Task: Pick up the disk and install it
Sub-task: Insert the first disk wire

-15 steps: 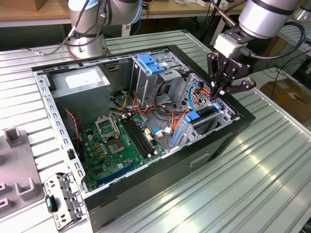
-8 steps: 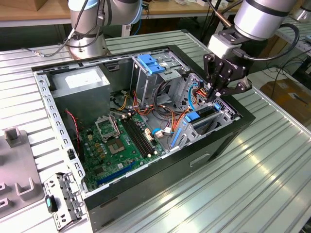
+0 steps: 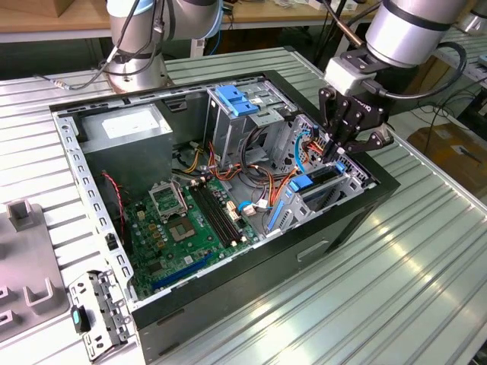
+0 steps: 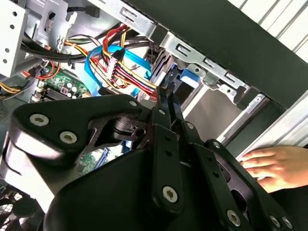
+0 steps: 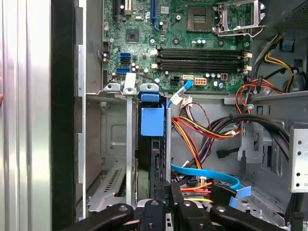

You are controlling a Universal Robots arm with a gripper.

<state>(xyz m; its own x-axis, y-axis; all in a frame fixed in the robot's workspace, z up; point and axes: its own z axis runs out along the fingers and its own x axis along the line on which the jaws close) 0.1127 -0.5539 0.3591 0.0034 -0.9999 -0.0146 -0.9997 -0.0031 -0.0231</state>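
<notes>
Gripper (image 3: 344, 146), fingers closed together at the disk's (image 5: 152, 122) end, is seating it upright in the bay (image 5: 129, 144) at the case's (image 3: 228, 293) front corner; judged step: final insertion, requiring straight push.

You're working in a robotics lab or workshop. An opened computer case (image 3: 228, 190) lies on a ribbed aluminium table (image 3: 396, 251), and wooden benches (image 3: 46, 19) and cardboard boxes (image 3: 449, 144) stand behind.

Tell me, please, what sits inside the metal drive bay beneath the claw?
The disk stands edgewise in the drive bay, blue carrier end showing. Its lower part is hidden by the bay's walls.
</notes>
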